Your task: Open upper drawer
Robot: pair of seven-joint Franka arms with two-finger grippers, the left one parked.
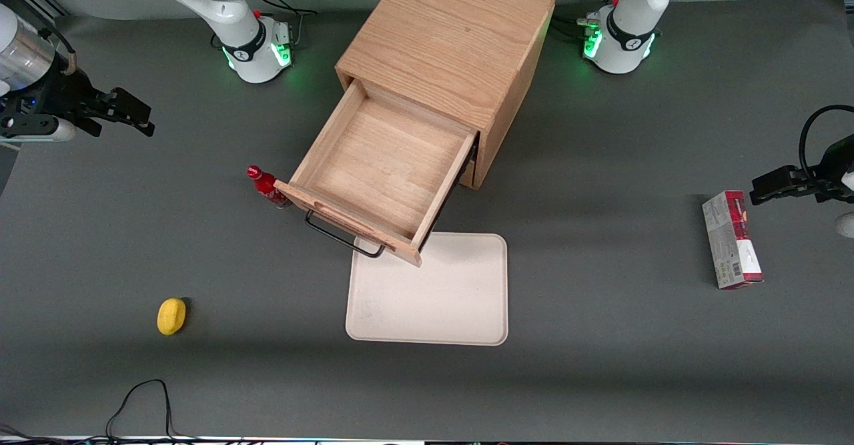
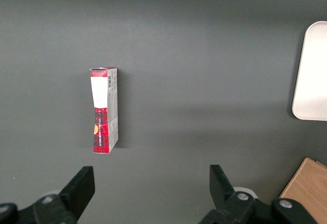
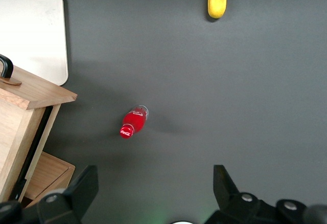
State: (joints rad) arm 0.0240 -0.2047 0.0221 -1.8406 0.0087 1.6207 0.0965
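Upper drawer (image 1: pixel 387 165) pulled out; gripper (image 1: pixel 137 118) apart (fingers spread), holding nothing

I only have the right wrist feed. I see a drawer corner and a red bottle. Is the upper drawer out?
Observer: Yes. The front view shows the upper drawer pulled well out of the cabinet, its inside bare.
Operator: Where's the gripper?
Observer: The gripper is open, toward the working arm's end of the table, well clear of the black handle.
Operator: Anything at the parked arm's end?
Observer: A red and white carton lies flat on the table there.
Operator: Does the drawer overhang anything?
Observer: Its front corner overlaps the white tray in the front view.
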